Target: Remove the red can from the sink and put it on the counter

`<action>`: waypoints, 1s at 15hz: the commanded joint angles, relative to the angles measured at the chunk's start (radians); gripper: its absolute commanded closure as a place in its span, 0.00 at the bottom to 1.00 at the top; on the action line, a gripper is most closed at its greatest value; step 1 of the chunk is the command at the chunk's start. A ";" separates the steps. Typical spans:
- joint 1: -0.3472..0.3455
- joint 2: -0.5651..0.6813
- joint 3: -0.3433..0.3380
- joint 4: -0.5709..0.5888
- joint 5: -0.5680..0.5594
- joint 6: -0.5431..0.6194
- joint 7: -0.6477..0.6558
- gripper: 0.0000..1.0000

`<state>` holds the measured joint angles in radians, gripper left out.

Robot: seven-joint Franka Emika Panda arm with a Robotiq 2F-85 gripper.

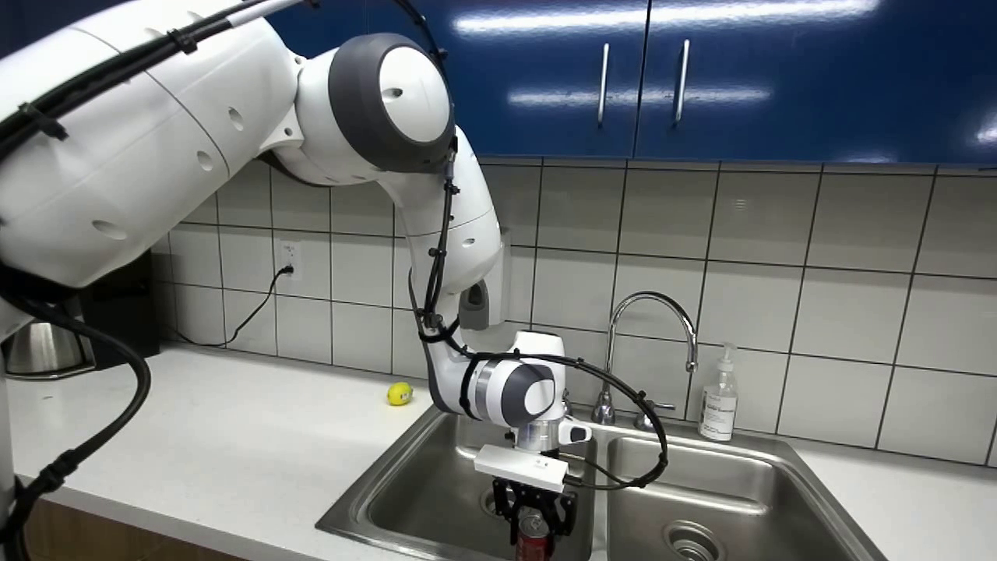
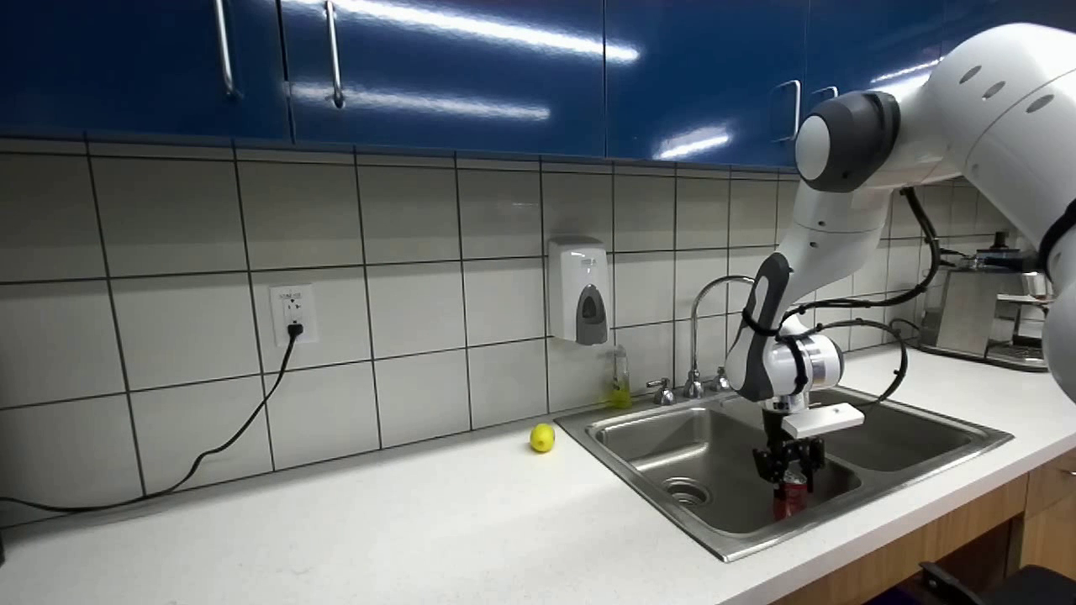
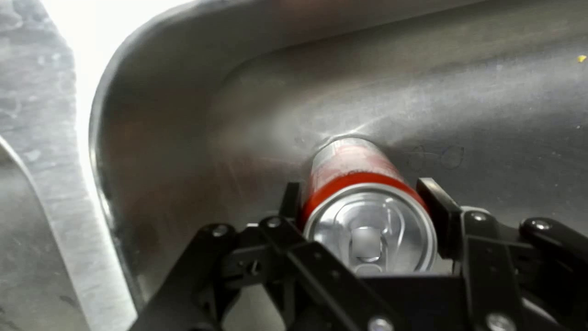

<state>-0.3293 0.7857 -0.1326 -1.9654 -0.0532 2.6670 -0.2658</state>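
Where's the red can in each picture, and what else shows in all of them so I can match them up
In an exterior view: red can at the bottom edge, just right of centre.
In an exterior view: red can, lower right.
Wrist view: red can, just below and right of centre.
Shared landmark: sink.

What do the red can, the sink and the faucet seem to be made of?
The red can: metal, perhaps aluminium; bright silver top, printed side. The sink: satin metal, probably stainless steel, given its soft grey reflections. The faucet: mirror-bright, chrome-like; core material unclear.
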 commanded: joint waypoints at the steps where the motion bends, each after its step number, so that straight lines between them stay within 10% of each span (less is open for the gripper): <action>1: 0.001 0.000 0.008 0.026 0.003 -0.029 0.016 0.61; 15: 0.066 -0.121 -0.018 -0.001 -0.028 -0.050 0.032 0.61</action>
<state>-0.2821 0.7315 -0.1346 -1.9331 -0.0559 2.6624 -0.2548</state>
